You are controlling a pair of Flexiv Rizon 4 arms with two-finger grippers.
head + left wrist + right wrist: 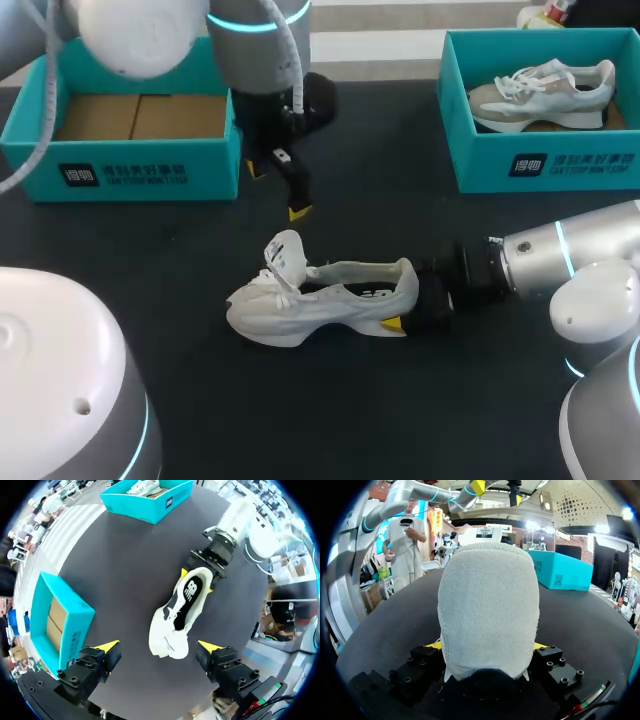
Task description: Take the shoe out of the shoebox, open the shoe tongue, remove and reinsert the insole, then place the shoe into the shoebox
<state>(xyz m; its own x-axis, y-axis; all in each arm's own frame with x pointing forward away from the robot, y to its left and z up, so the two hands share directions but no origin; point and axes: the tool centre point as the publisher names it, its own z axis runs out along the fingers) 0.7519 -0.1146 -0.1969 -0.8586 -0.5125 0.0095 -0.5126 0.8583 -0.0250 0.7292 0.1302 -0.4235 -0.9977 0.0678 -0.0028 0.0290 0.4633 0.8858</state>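
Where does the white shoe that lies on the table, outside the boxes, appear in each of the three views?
Head view: the white shoe stands in the middle of the table, heel toward the right arm.
Left wrist view: the white shoe is ahead of the open left gripper, seen from above.
Right wrist view: the white shoe shows its heel between the fingers.
Shared landmark: the right gripper, shut on the heel.

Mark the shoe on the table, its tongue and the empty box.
shoe (310, 312), head view, side of its upper.
tongue (286, 254), head view, its raised tip.
empty box (205, 165), head view, front wall.
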